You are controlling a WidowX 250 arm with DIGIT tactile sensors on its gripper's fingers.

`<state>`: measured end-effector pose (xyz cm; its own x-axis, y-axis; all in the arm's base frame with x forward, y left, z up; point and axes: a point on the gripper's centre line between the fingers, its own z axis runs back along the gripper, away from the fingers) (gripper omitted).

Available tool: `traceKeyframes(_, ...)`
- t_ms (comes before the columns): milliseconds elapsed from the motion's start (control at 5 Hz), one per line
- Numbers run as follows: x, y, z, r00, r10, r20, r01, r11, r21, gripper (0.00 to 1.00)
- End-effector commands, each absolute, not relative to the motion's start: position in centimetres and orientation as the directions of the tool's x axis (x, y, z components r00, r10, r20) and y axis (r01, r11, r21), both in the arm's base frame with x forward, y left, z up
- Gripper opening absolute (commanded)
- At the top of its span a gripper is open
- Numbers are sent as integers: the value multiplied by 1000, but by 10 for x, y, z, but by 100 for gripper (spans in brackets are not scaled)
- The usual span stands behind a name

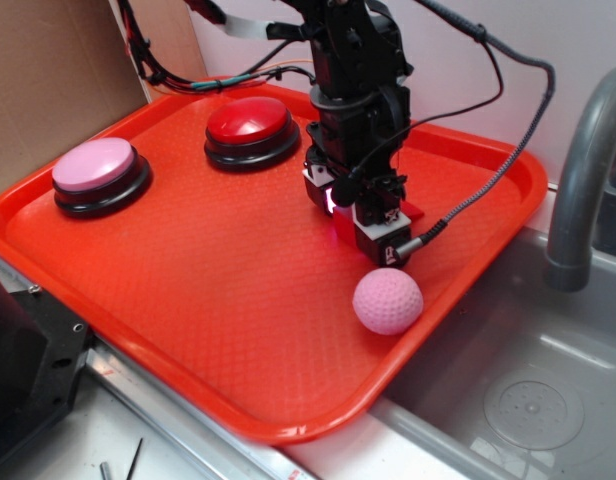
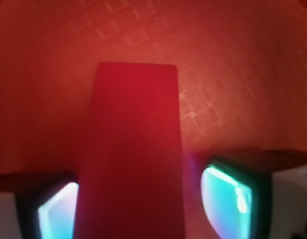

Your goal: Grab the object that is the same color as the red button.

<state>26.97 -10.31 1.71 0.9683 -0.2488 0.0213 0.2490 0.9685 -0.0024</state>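
One small matte red wedge-shaped block [image 2: 131,154] lies on the orange plastic tray [image 1: 188,300] near its far right edge, its long axis running straight between the black gripper [image 2: 138,204] and away from the wrist camera. Its glowing pads [image 2: 228,201] flank the block; the right one stands slightly apart, so the jaws are spread. No writing is legible. The glossy red dome button [image 1: 250,125] sits toward the far edge.

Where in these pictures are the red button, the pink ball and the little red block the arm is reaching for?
red button [image 1: 250,122], exterior view, on its glossy dome.
pink ball [image 1: 387,300], exterior view, on its dimpled middle.
red block [image 2: 132,154], wrist view, on its flat top face.
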Motion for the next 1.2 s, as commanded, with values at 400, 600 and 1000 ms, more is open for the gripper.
traceKeyframes(400,233,-106,137,991,-76,106,59,987,150,0)
traceKeyframes(600,202,-86,185,984,44,170,-58,995,82,0)
traceKeyframes(1000,166,-36,228,947,254,198,-255,967,-19,0)
